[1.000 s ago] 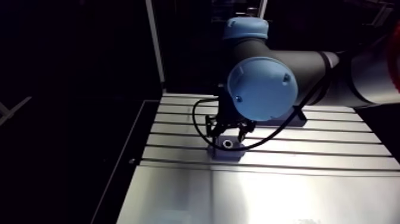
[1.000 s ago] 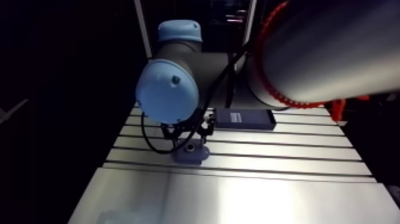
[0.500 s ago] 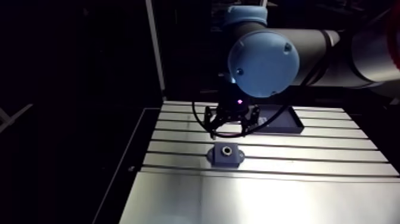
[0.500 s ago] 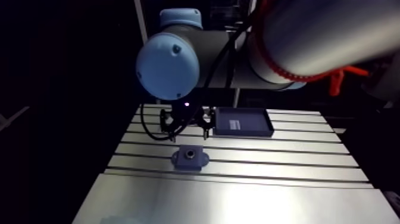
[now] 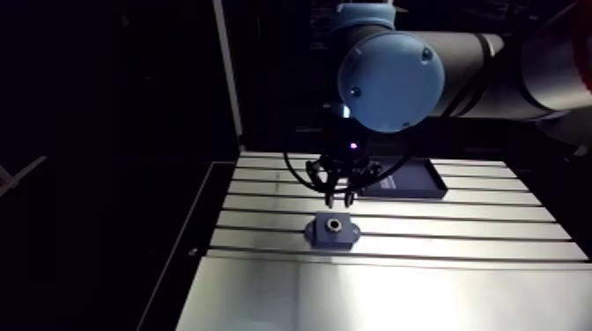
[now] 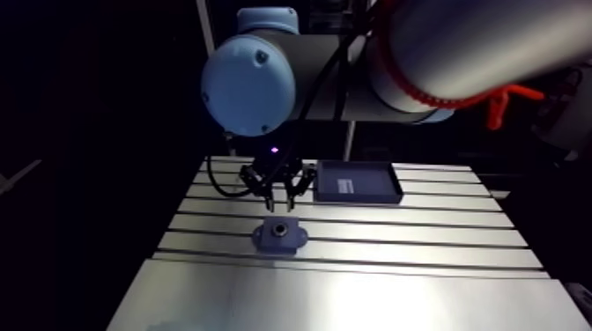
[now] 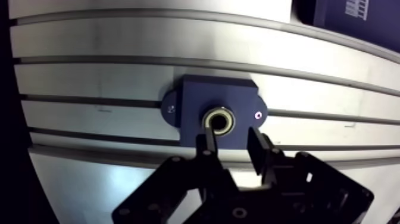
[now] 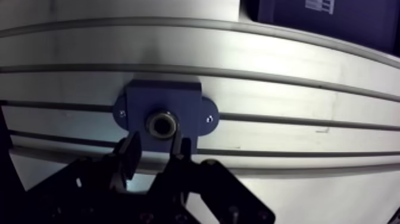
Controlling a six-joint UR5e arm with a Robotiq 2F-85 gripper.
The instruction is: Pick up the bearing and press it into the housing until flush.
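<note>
A dark blue housing [image 7: 196,98] lies flat on the slotted table, with the metal ring of the bearing [image 7: 219,121] sitting in its central bore. In the wrist view my gripper [image 7: 233,146] hangs above the housing's near edge. Its fingers [image 7: 208,146] stand a small gap apart with nothing between them, and they touch neither housing nor bearing. The arm view shows the gripper [image 5: 342,195] a short way above and behind the housing [image 5: 333,231].
A shallow dark blue tray [image 5: 414,180] with a white label sits on the table behind and to the right of the housing. The table's left edge [image 5: 207,211] drops off into darkness. Bare slotted aluminium [image 5: 458,233] stretches to the right of the housing.
The gripper was down at the housing at first, then rose clear of it. Its fingers, spread wide just before, have since drawn closer together. The bearing has stayed in the housing.
</note>
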